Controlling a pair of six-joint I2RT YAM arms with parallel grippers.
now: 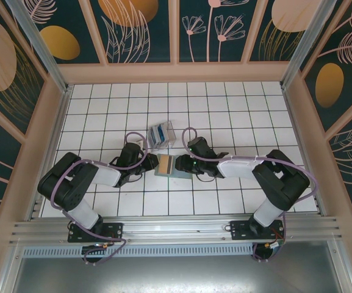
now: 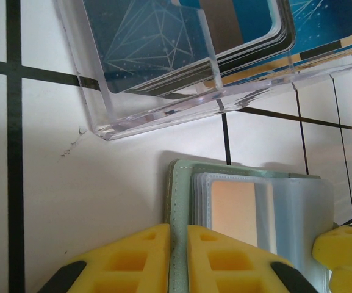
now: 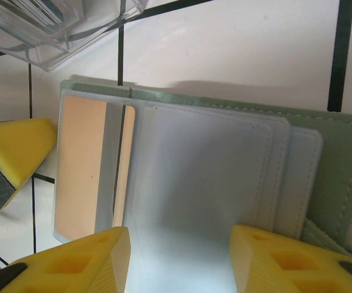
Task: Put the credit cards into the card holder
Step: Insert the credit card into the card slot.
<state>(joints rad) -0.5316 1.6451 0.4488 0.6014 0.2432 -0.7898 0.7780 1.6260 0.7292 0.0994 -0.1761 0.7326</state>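
We see a clear plastic box (image 1: 162, 135) just off the middle of the white tiled table (image 1: 237, 104), toward eleven o'clock, turned askew to the dark grid lines. A pale wooden border (image 1: 176, 73) runs around the table. Beyond it, at twelve, three and nine o'clock, stand dark teal panels (image 1: 142, 36) painted with orange discs and pale plants. An aluminium rail (image 1: 176, 229) lies at six o'clock.

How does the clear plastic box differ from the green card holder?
The clear plastic box is see-through; the card holder is sage green with pale sleeves. The box holds a stack of mostly blue cards; the card holder shows an orange card. The left gripper pinches the card holder's edge; nothing grips the box. Both rest on the tiled table.
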